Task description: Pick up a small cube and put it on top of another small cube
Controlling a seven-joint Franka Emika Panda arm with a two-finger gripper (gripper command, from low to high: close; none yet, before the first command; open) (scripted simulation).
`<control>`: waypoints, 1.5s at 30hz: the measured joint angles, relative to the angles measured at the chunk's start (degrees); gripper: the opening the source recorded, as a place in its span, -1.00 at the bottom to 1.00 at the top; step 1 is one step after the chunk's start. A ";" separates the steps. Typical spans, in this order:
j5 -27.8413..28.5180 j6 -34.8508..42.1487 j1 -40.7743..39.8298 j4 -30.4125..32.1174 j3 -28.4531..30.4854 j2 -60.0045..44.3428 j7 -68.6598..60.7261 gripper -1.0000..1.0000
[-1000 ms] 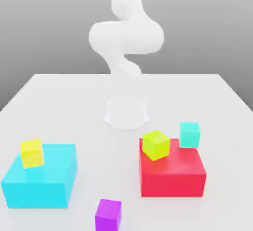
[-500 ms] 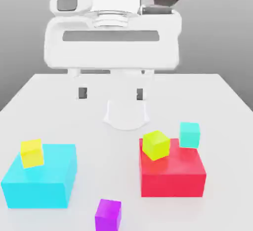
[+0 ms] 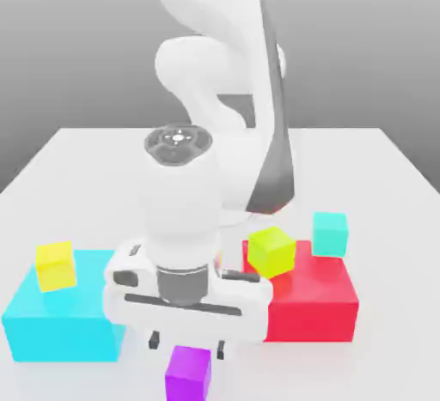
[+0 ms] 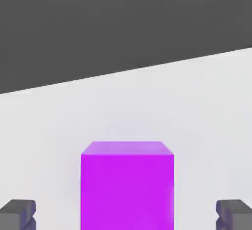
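Nearest the exterior camera, the purple cube sat on the white table, just in front of the gap between the cyan block and the red block. The gripper hung right over it with its jaws spread wide and empty, one fingertip to each side of the cube; in the hand view the cube lay centred between the two dark fingertips, with clear table showing on both sides. It looked like a rigid, flat-faced block, probably light for its size, so it should have taken a firm squeeze without deforming; the smooth sides might have been slippery, which argued for closing on two opposite vertical faces, low enough that the pads met the middle of them, not the top edge. The cube seemed square to the fingers, though the hand view showed too little of its sides to be sure. Farther back, a yellow cube rested on the cyan block, and a lime cube sat turned on the red block's far left corner by the arm. Beyond that, a teal cube stood at the red block's far edge; whether it rested on the block or on the table behind it could not be told.
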State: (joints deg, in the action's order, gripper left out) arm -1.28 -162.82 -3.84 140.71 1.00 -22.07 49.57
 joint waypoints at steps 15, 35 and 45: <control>1.30 8.19 0.29 3.27 -0.88 11.45 -1.44 -1.00; -1.16 28.91 14.61 24.09 -4.13 52.92 -33.29 -1.00; -1.61 17.02 15.71 28.90 -4.78 45.82 -35.86 1.00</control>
